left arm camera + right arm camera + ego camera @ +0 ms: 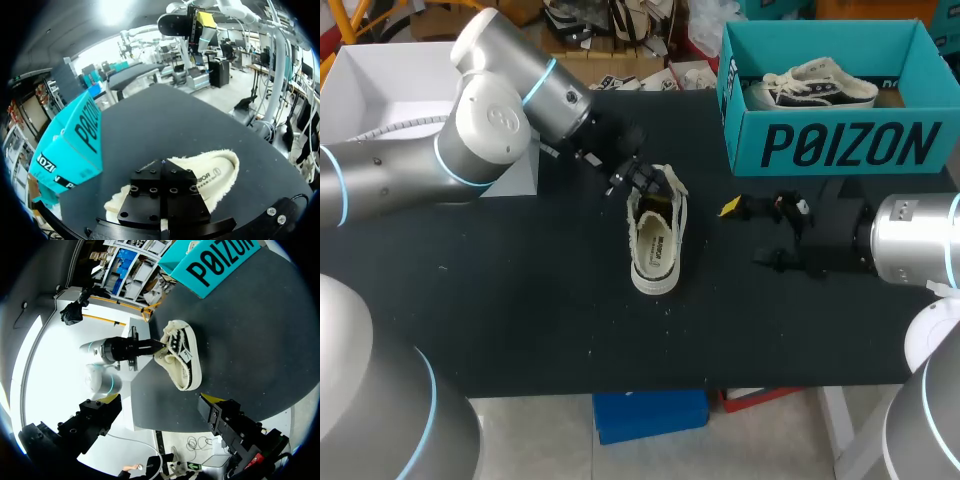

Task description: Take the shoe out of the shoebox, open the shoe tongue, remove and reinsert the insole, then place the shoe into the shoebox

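A cream canvas shoe (655, 238) with a black side stands on the black table, its insole (216, 172) showing in the opening. My left gripper (642, 180) is at the shoe's far end, shut on the tongue; in the right wrist view the left gripper (150, 346) meets the shoe (181, 359) at the lace end. Its yellow tips are hidden under its own body (165, 196). My right gripper (760, 232) stands open to the right of the shoe, apart from it, with nothing between its fingers (214, 405). The teal shoebox (840, 145) sits at the back right.
A second shoe (815, 86) lies inside the shoebox. A white box (380, 90) stands at the back left under my left arm. Bare black table (550, 320) stretches in front of the shoe to the near edge.
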